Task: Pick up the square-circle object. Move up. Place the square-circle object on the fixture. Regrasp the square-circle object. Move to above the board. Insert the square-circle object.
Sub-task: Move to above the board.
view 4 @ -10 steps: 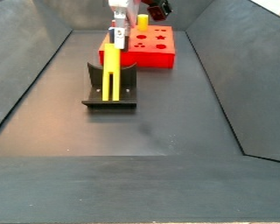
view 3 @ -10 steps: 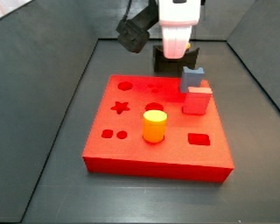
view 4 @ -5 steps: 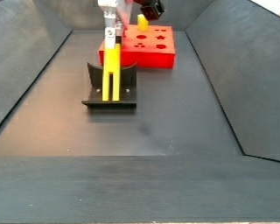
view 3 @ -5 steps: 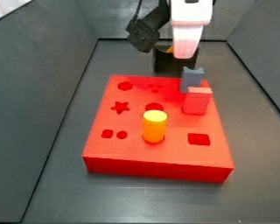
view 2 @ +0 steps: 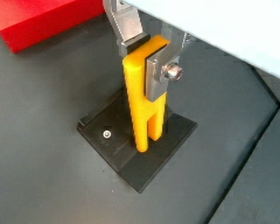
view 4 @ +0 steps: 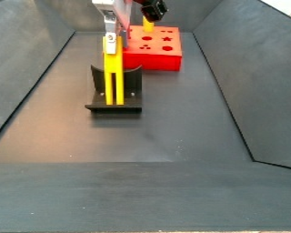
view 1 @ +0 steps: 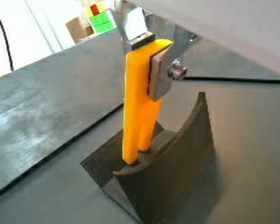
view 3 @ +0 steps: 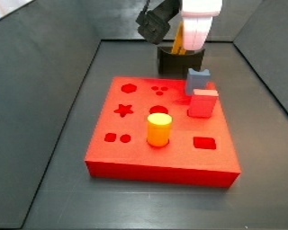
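On the red board point(view 3: 165, 135) three pegs stand in its holes: a short yellow cylinder point(view 3: 158, 129), a red block point(view 3: 202, 102) and a blue-grey peg point(view 3: 198, 79). Several cut-outs show empty in that side view, a star among them. Beyond the board's far edge sits the dark fixture point(view 4: 114, 94), one L-shaped bracket on a base plate, resting on the dark floor point(view 4: 173, 127).

The single square-circle object point(view 4: 112, 68) stands upright against the fixture's back wall, its lower end at the foot of the bracket. In both wrist views the pincer point(view 2: 152, 59) is clamped on the object's upper end point(view 1: 140, 96), a silver finger point(view 1: 161, 70) pressed flat on one face.

The arm reaches down from above, the pincer pointing at a slant to the floor, directly over the fixture point(view 3: 176, 59) and clear of the board's pegs.
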